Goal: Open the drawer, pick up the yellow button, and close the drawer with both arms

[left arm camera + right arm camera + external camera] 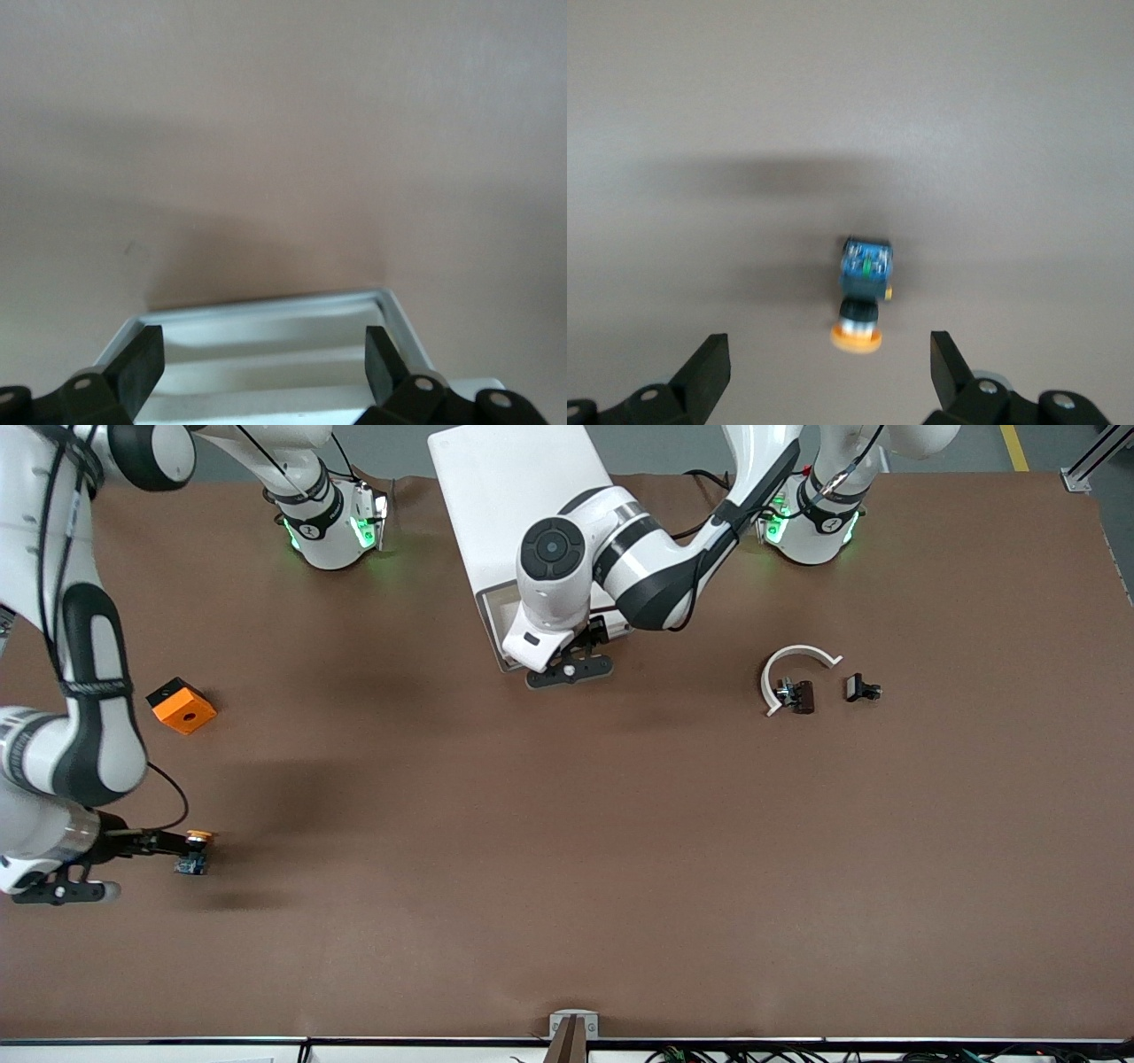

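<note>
A brown-covered table (567, 868) stands on grey floor (673, 447) marked with yellow line (1014, 447).

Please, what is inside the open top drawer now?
The left wrist view shows only bare white tray inside the drawer, between the open left gripper. In the front view, the left arm covers most of it. The button lies on the table.

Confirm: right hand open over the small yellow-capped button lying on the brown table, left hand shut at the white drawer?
Not quite: the left hand is open, fingers spread over the white drawer in the left wrist view. The right hand is open over the yellow-capped button.
</note>
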Controlling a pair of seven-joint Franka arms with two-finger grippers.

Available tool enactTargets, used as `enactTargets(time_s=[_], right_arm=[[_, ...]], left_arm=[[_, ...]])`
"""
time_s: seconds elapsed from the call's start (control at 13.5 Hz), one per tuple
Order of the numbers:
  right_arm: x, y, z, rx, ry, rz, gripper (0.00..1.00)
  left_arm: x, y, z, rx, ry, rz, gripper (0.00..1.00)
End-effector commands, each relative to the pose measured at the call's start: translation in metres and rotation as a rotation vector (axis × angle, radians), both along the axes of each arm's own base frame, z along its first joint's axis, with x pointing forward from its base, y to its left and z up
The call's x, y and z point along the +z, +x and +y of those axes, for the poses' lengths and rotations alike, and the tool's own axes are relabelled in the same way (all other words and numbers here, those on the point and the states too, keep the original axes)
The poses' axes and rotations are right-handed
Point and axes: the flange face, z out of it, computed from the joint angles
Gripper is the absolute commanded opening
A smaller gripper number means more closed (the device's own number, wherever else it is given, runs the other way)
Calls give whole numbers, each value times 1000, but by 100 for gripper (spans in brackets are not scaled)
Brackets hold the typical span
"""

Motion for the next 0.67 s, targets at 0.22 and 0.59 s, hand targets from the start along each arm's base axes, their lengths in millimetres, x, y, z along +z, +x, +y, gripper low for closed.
enactTargets(time_s=[0.22,0.59], right_arm=[[139,-57,31,-96,48,111,100],[223,-100,50,-83,54,128,100]], left_arm=[[11,-43,-19,-21,-18,59,100],[0,-57,-28,-5,-43,150,100]])
